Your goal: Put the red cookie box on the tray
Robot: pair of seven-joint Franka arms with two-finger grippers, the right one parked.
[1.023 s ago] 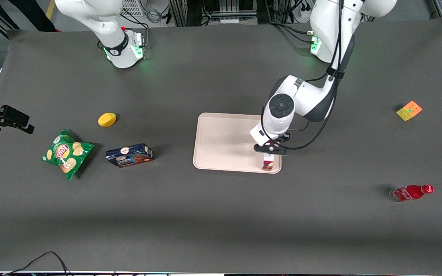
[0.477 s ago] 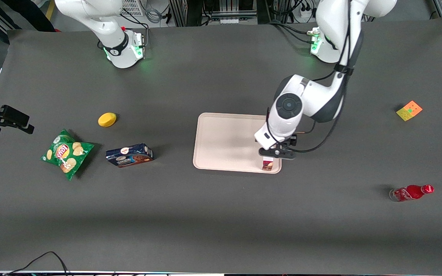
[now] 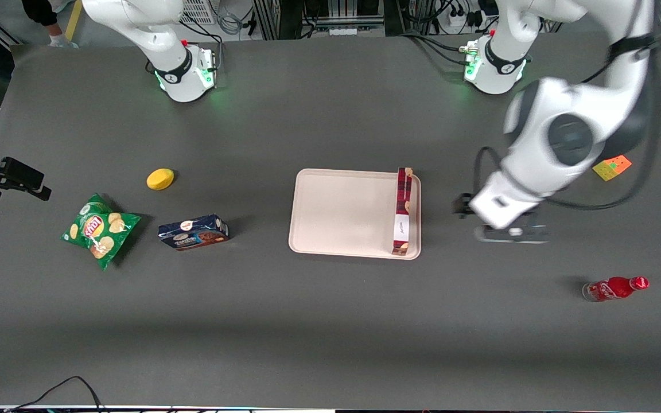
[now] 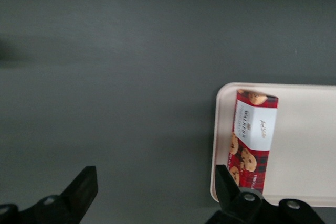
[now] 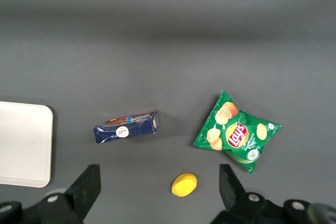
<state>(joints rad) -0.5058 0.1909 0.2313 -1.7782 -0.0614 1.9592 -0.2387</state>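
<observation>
Already the red cookie box [image 3: 404, 210] lies on the tray [image 3: 336, 212], resting along the tray's short edge toward the working arm's end of the tabletop [image 3: 307, 321], one long narrow side up, white label panel showing, box inside the rim as far as the front view shows. The wrist view agrees: red cookie box [image 4: 252, 139] sits just inside the rim of the tray [image 4: 310, 145], cookie pictures visible, nothing gripping it. The pincer [image 3: 511, 232] hangs over bare tabletop, well apart from the tray, between it and the red bottle [image 3: 614, 288]; its fingers [image 4: 81, 187] are spread wide with nothing between them, so it is open and empty. The arm image is smeared in the front view, so its exact pose is unclear. Judgement: placement looks done, the box is released and supported by the tray alone; what is left is at most parking the arm clear. Possible concern: the box lies tight to the rim, so it may be leaning on the rim; cannot tell. Elsewhere: a multicolour cube [image 3: 612, 166] near the working arm's end; toward the parked arm's end a dark blue cookie box [image 3: 193, 232], a green chip bag [image 3: 99, 230] and a yellow round object [image 3: 160, 179], all well apart from the tray.
</observation>
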